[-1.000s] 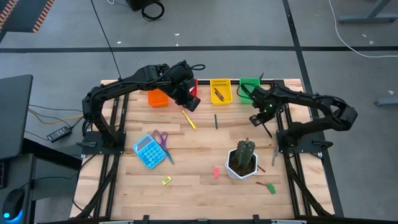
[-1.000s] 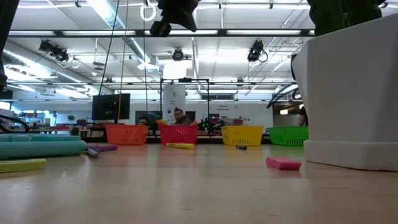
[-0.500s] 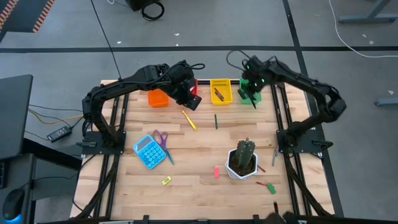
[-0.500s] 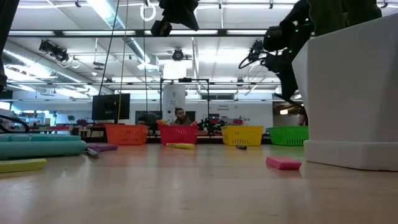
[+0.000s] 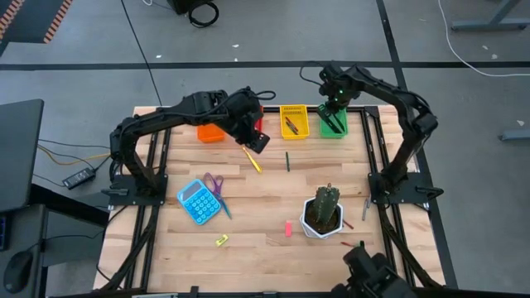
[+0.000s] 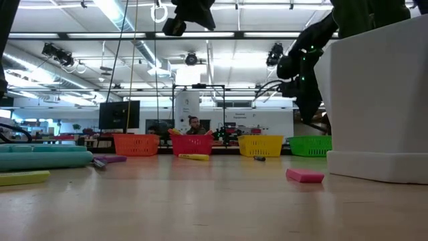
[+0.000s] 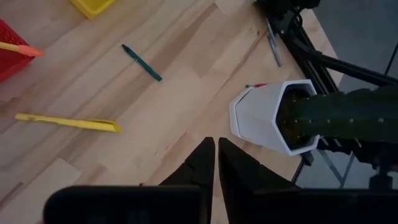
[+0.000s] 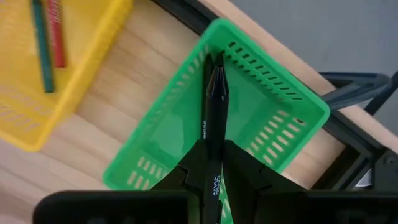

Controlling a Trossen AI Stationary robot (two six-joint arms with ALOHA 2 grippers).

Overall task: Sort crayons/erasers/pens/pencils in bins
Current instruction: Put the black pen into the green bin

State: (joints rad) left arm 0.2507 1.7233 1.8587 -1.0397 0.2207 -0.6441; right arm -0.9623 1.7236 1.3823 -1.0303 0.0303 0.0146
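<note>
Across the wooden counter (image 5: pixel 265 207), at its far edge, the right claw (image 8: pixel 214 93) hangs over the green bin (image 8: pixel 267 130) clamping a black pen (image 8: pixel 213 124), needing only release, while the left claw (image 7: pixel 216 155), pressed together, waits near the red bin (image 5: pixel 258 113).

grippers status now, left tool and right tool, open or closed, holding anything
Left tool: closed, holding nothing, above the table near the red bin.
Right tool: closed on a black pen, over the green bin.
</note>
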